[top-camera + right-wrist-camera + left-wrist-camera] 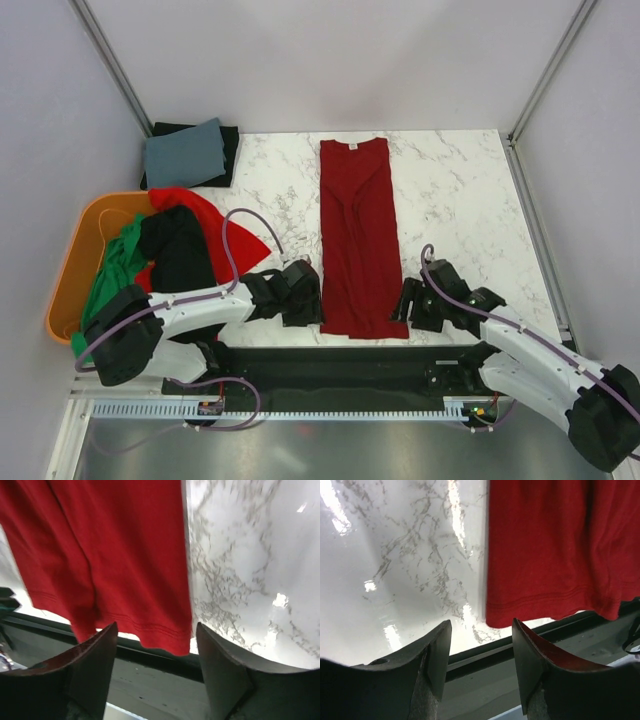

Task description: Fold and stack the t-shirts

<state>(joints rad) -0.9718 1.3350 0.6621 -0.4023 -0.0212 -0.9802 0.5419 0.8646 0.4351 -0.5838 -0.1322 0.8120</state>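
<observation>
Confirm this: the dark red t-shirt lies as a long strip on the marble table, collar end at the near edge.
Wrong end: the dark red t-shirt lies as a long strip on the marble table, hem end at the near edge, collar at the far end, as the top external view shows.

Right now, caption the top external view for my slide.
Left pincer and right pincer flank the near hem of the dark red t-shirt on the table.

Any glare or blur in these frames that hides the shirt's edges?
Top view: even light, sharp, no glare. Left wrist view: bright glare patches on the marble table, hem of the dark red shirt crisp. Right wrist view: far marble smeared, a few small glare spots, hem stitching readable.
</observation>
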